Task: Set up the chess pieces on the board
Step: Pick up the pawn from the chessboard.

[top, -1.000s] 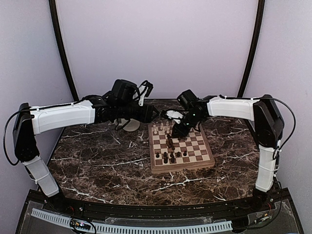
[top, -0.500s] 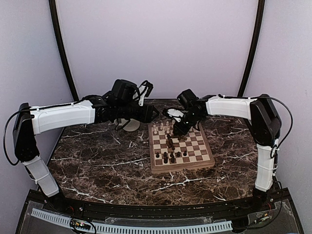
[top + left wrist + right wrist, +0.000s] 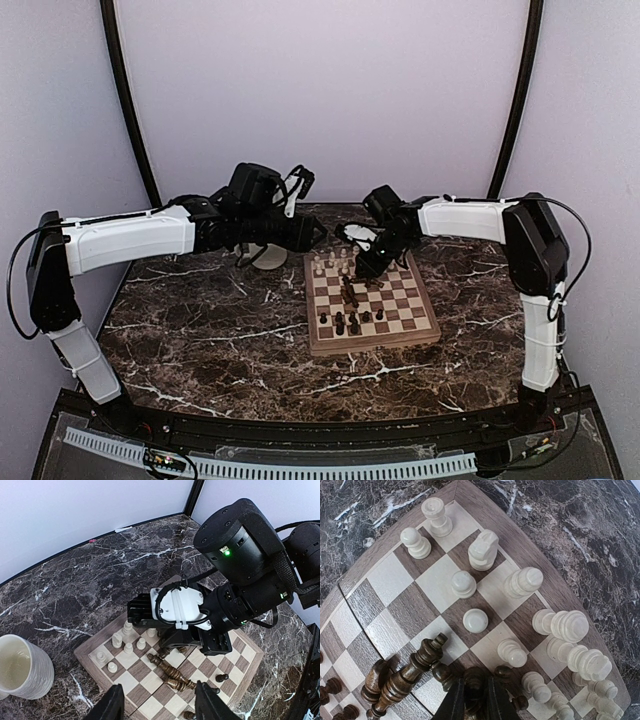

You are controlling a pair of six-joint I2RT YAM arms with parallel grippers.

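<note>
The right end effector point(image 3: 472, 703) has its fingers drawn close on a dark piece point(image 3: 473, 679) near the middle of the board point(image 3: 372, 346) — pinching it, by the wrist view. Over the last second it has crept slightly toward the far edge, its elbow swinging inward; nothing on the squares looks shifted. The left end effector point(image 3: 161, 705) hangs spread and empty above the board's far-left corner, unmoved, with the cream mug point(image 3: 24, 667) nearby on the worktop point(image 3: 200, 320). Dark chess pieces point(image 3: 172, 672) lie toppled mid-board and white pieces point(image 3: 520, 582) crowd the far corner — the setup looks well under way.
</note>
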